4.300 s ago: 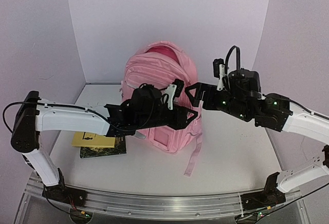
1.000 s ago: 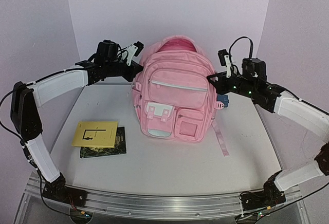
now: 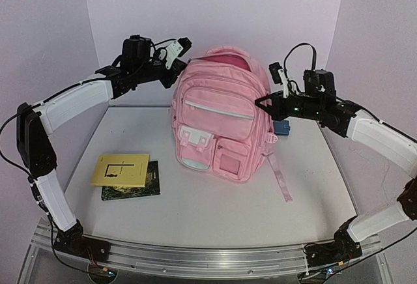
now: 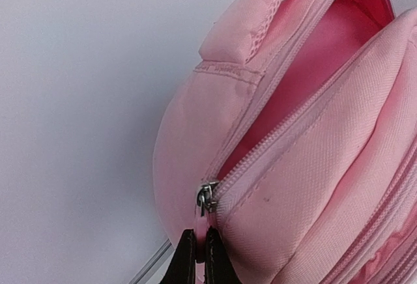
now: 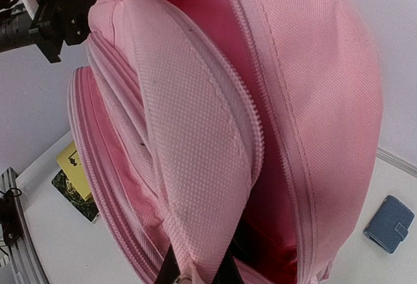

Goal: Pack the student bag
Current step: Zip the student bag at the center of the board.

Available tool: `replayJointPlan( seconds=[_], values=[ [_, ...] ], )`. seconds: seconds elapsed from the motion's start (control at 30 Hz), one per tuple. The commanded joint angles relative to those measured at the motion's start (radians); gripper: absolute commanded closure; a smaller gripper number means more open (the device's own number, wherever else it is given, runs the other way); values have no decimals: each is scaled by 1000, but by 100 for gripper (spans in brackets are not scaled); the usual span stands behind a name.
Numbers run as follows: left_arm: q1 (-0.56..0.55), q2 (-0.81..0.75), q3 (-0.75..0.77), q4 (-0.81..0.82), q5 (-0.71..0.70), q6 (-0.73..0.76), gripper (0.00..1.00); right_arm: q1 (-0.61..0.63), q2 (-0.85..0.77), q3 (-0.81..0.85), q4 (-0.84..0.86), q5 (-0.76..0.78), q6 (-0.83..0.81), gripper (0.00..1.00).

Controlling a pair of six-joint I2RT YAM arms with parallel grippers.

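Between my two grippers the student bag stands on its base, main zip open. My left gripper is clenched on the pink zipper pull just above its fingertips. My right gripper is clamped on the zip edge of the front panel. I'd spread the mouth gently and evenly, without tipping the bag. It's light-pink weave with a redder lining, soft, and leans slightly.

The student bag is matt woven cloth with a shiny metal zip slider, the blue wallet perhaps denim.
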Motion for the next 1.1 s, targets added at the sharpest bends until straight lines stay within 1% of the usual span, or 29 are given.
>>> replayJointPlan(
  seconds=[0.0,0.07,0.2,0.33,0.5,0.63,0.8,1.07],
  values=[
    [-15,-13,128,84,38,44,100,40,20,74,-19,-9,-15,97],
    [-30,-10,147,66,44,55,100,62,29,88,-19,19,-45,98],
    [-64,-7,187,39,48,94,100,91,48,108,1,86,-49,99],
    [-101,6,239,-2,28,151,100,121,67,122,37,111,-45,99],
    [-139,26,299,-48,27,186,100,161,93,120,105,143,-29,99],
    [-180,38,315,-66,20,214,100,201,107,102,204,155,35,99],
    [-244,51,324,-77,-23,277,100,250,143,106,278,193,66,99],
    [-326,45,338,-104,-39,311,100,287,181,101,391,274,130,99]
  ],
)
